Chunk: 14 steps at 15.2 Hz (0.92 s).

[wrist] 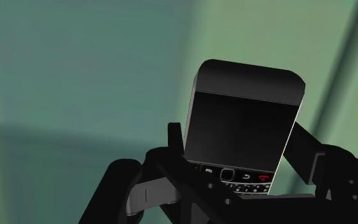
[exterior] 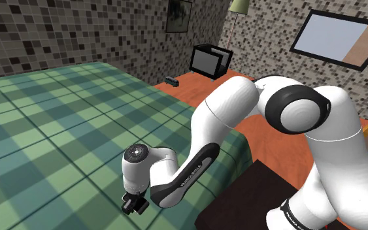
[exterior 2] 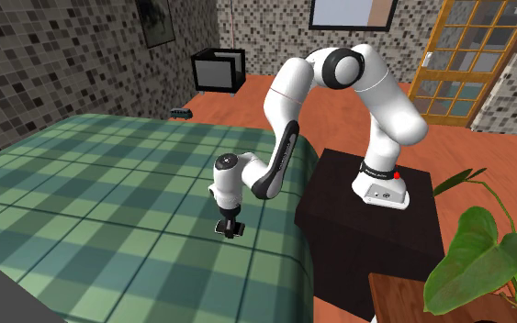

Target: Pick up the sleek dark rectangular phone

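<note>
The pincer [wrist: 236, 139] is clenched on the phone [wrist: 244, 121]: in the wrist view its two black fingers [wrist: 304, 153] press the phone's long sides. The keypad end sits down by the palm and the dark screen end points away, toward the green cover behind it. The phone is black with a glossy blank screen and a row of small keys, one marked red. In the shoulder view the arm [exterior: 241, 108] bends from the stand [exterior: 241, 202] down and to the left, and the pincer [exterior: 134, 204] hangs low over the bed [exterior: 51, 124], near its edge by the stand. The second exterior view shows the pincer [exterior 2: 230, 228] pointing straight down, close above the plaid bed [exterior 2: 91, 193]. I cannot tell from these two views whether the phone touches the cover. Beyond the bed, on the orange floor [exterior: 195, 88], stand a black box [exterior: 210, 60] and a small dark object [exterior: 170, 81]. A plant [exterior 2: 486, 257] leans in at the second exterior view's lower right.
</note>
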{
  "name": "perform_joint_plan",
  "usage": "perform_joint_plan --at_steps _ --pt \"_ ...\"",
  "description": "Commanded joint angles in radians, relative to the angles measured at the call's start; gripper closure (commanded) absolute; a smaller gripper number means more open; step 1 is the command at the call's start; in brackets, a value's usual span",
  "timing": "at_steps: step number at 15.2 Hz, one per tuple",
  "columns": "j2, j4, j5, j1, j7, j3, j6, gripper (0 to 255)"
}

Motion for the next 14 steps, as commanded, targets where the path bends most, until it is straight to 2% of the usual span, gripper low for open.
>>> perform_joint_plan --at_steps 1,14 --pt "-0.01 -0.005 0.004 -0.003 -0.003 0.005 -0.006 255" --pt "-0.16 -0.055 0.068 -0.052 -0.052 0.069 -0.107 255"
